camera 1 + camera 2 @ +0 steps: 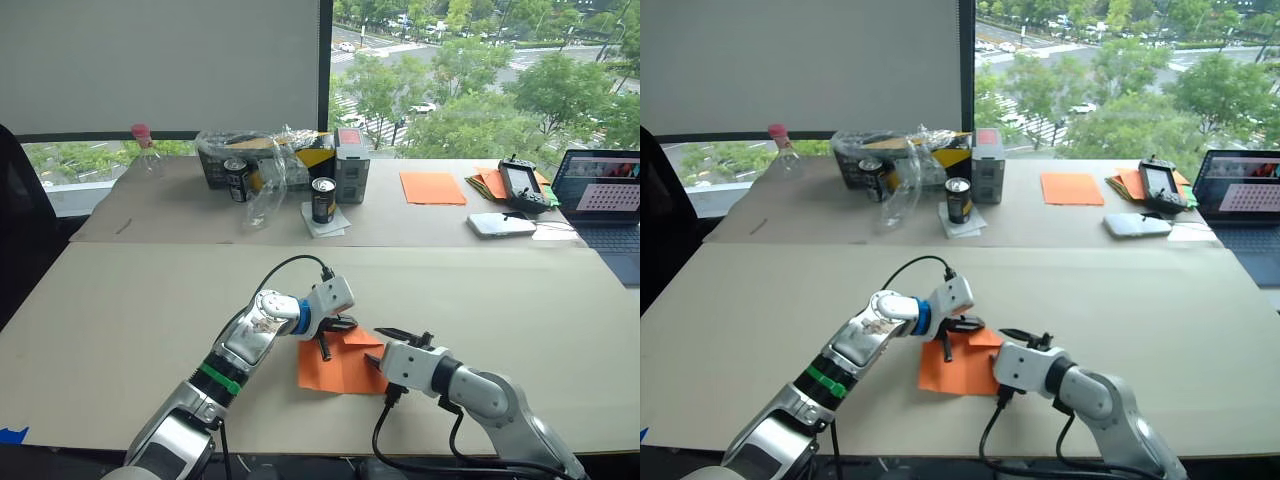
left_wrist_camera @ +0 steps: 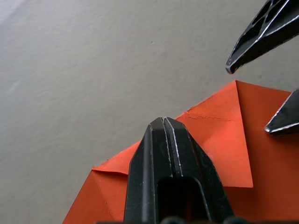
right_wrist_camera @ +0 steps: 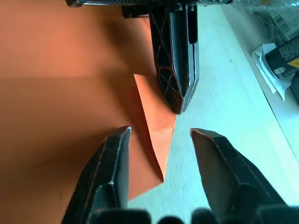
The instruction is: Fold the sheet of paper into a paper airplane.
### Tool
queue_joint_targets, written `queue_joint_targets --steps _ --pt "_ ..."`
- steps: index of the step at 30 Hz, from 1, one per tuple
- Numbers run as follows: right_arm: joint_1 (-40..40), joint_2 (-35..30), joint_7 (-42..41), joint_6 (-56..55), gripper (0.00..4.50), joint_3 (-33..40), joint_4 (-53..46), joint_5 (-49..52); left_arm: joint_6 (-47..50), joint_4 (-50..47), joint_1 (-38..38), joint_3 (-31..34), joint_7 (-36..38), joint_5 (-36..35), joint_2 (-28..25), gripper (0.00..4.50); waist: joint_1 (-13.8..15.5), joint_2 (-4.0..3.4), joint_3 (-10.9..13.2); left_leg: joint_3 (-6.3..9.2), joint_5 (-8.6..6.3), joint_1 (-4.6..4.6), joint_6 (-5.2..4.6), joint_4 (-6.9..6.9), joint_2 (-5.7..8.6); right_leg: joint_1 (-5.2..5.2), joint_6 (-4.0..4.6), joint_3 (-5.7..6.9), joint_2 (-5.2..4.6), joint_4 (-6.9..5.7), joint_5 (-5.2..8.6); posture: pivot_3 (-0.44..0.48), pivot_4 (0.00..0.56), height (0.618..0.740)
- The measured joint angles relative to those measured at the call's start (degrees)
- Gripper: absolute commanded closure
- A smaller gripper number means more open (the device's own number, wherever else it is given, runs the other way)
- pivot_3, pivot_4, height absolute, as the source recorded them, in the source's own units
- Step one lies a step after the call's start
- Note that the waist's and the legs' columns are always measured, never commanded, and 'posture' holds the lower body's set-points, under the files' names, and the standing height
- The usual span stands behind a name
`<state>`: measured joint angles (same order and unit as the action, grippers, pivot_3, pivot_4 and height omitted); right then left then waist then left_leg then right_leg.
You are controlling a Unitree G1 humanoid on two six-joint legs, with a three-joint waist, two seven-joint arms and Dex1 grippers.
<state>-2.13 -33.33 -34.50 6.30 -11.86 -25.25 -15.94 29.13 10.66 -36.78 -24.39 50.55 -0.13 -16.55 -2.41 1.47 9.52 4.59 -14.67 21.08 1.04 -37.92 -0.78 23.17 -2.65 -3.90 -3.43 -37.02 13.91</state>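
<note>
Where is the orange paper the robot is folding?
The sheet of paper lies on the near table's front part, between the left gripper and the right gripper, with a corner folded over.

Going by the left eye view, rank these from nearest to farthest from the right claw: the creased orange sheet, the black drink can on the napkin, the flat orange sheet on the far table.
1. The creased bright orange sheet of paper, directly at the right claw, under its open fingers.
2. The black drink can, farther back, slightly to the left.
3. The flat orange sheet, at the far table's right side; nearly level with the can, so that ranking is tentative.
</note>
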Motion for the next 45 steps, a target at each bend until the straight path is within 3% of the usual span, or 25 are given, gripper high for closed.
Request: queue_joint_targets --steps 2,3,8,10,15,23,29,40,45 --pt "-0.6 1.5 0.0 1.6 1.54 4.2 -1.9 4.6 0.0 -0.5 1.0 0.7 -0.3 -0.1 -0.1 4.50 -0.3 0.00 0.0 0.00 0.00 -0.04 0.00 0.00 -0.04 -0.02 -0.08 -0.01 0.04 -0.04 0.05 0.000 0.150 0.720" --pt "-0.3 2.2 0.1 2.4 2.11 5.8 -2.5 6.3 0.0 -0.7 1.2 0.9 -0.3 -0.2 -0.1 4.50 -0.3 0.00 0.0 0.01 0.00 -0.05 0.00 0.00 -0.05 -0.02 -0.09 -0.01 0.05 -0.07 0.05 0.000 0.150 0.720" --pt "3.3 6.1 0.3 8.0 3.82 6.9 -1.9 10.6 0.0 -1.1 1.6 1.1 -0.3 -0.2 -0.7 4.50 -0.2 -0.01 0.0 0.01 0.00 -0.06 0.00 0.00 -0.05 -0.02 0.02 -0.01 0.06 -0.07 -0.01 0.000 0.150 0.720" --pt "5.0 10.5 1.9 10.7 4.49 5.7 1.2 11.8 0.2 -1.4 1.7 1.2 -0.3 -0.2 -0.8 4.50 -0.2 0.01 -0.1 0.02 0.00 -0.07 0.00 0.00 -0.06 -0.02 0.05 -0.01 0.07 -0.07 -0.02 0.000 0.150 0.720" --pt "5.1 17.0 5.2 13.1 4.49 2.4 7.5 12.8 1.7 -2.5 2.0 1.9 -0.6 -0.3 -1.0 4.50 -0.1 -0.03 -0.1 0.00 0.00 -0.02 0.00 0.00 -0.03 0.03 0.06 -0.01 0.02 -0.06 -0.03 0.000 0.150 0.720" --pt "7.3 18.0 6.9 18.0 4.49 0.3 9.8 12.7 2.1 -3.2 3.0 2.4 -1.6 -0.3 -1.1 4.50 -0.2 -0.05 -0.1 0.01 0.00 -0.08 0.00 0.00 -0.04 -0.01 0.06 -0.01 0.04 -0.08 -0.03 0.000 0.150 0.720" --pt "6.0 18.1 8.9 22.9 4.49 0.2 7.0 12.7 2.1 -2.8 2.7 2.3 -1.4 -0.3 -1.2 4.50 -0.1 -0.07 -0.3 0.01 0.00 -0.09 0.00 0.00 -0.04 -0.04 0.04 -0.01 0.04 -0.06 -0.02 0.000 0.150 0.720" --pt "-5.7 15.5 10.5 25.9 4.49 6.2 -3.2 15.9 1.9 -0.7 1.4 2.2 -0.3 -0.3 -1.4 4.50 0.2 0.02 -0.6 0.01 -0.01 -0.10 -0.01 0.00 -0.03 -0.09 -0.38 -0.01 0.02 -0.02 0.24 0.000 0.150 0.720" --pt "-6.4 15.4 10.9 26.6 4.49 8.9 -4.8 18.5 1.9 -0.3 1.3 2.4 -0.2 -0.4 -1.3 4.50 0.2 0.02 -0.6 0.01 -0.01 -0.08 0.00 0.00 -0.02 -0.08 -0.39 -0.01 0.02 -0.02 0.24 0.000 0.150 0.720"
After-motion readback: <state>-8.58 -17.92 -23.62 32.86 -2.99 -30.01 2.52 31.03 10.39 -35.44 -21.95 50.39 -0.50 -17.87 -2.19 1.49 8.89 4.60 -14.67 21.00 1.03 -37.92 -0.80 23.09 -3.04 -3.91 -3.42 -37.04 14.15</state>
